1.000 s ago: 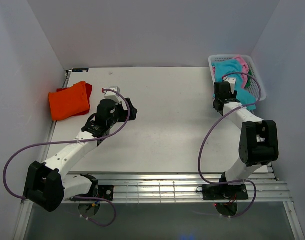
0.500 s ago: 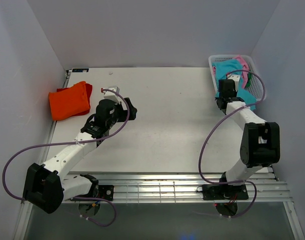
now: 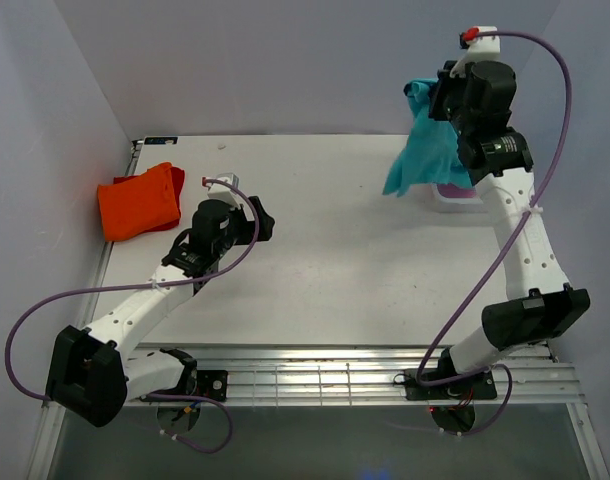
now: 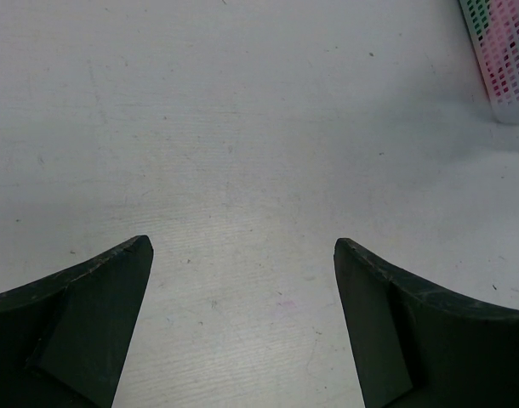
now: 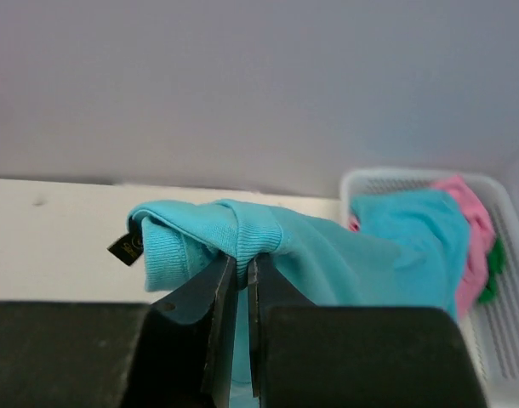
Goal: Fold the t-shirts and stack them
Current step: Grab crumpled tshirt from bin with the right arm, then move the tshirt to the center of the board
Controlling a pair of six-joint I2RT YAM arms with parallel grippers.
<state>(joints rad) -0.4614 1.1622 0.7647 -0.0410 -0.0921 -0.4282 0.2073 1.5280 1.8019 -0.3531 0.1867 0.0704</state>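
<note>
My right gripper point(image 3: 440, 97) is raised high over the table's back right, shut on the ribbed collar of a teal t-shirt point(image 3: 421, 145) that hangs down from it. In the right wrist view the jaws point(image 5: 242, 260) pinch the teal t-shirt point(image 5: 327, 246), whose cloth trails toward the basket. A pink t-shirt point(image 5: 472, 223) and a bit of green cloth point(image 5: 495, 263) lie in the basket. A folded orange t-shirt point(image 3: 138, 202) rests at the table's left. My left gripper point(image 3: 262, 224) hovers low over the bare table, open with nothing between its fingers point(image 4: 242, 248).
The white lattice basket point(image 5: 516, 340) stands at the back right corner, mostly hidden behind the hanging shirt and right arm in the top view point(image 3: 451, 200). Its corner point(image 4: 502, 51) shows in the left wrist view. Walls close in on the left, back and right.
My right gripper shut on the teal t-shirt in the basket, then rose high, pulling it up and out. The left arm has stayed still.
</note>
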